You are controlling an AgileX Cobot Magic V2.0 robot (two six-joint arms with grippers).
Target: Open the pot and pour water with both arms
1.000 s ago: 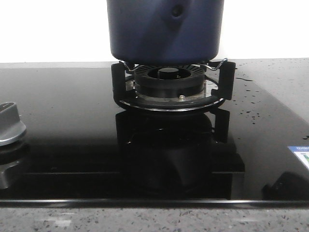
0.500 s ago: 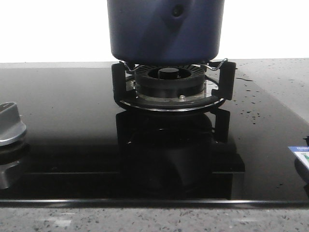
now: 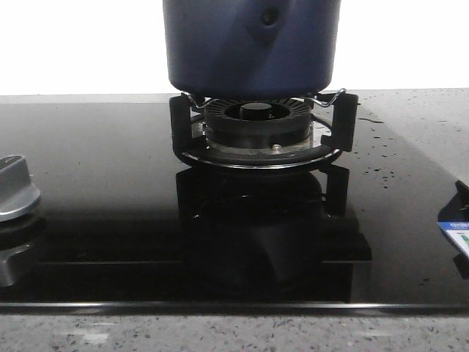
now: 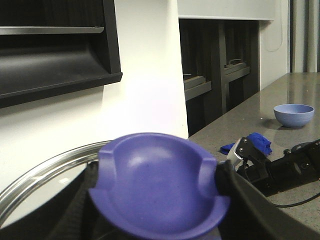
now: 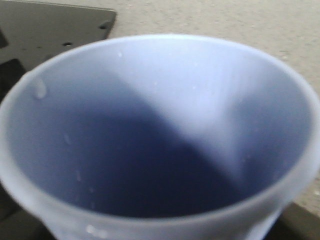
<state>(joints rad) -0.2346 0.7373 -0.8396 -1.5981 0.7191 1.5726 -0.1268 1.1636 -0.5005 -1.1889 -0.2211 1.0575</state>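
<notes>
- The pot (image 3: 251, 45) sits on the black pan support (image 3: 264, 132) of the burner (image 3: 256, 121), at the far middle of the glossy black hob (image 3: 102, 191); its top is cut off by the front view, so I cannot see from there whether it is covered.
- My left hand (image 4: 157, 200) is pinching a purple knob (image 4: 157, 187) between its two dark fingers (image 4: 240, 200); the glass lid (image 4: 45, 175) with its metal rim hangs around that knob, lifted up in front of a white wall.
- From my left wrist I also see a small blue bowl (image 4: 294, 114) and a crumpled blue cloth (image 4: 252, 144) on the grey desk (image 4: 300, 85).
- My right wrist view is filled by a pale blue cup (image 5: 160, 130), with droplets on its inner wall. My right fingers are hidden, so I cannot tell how they stand.
- A silver knob (image 3: 15, 187) stands at the hob's left edge.
</notes>
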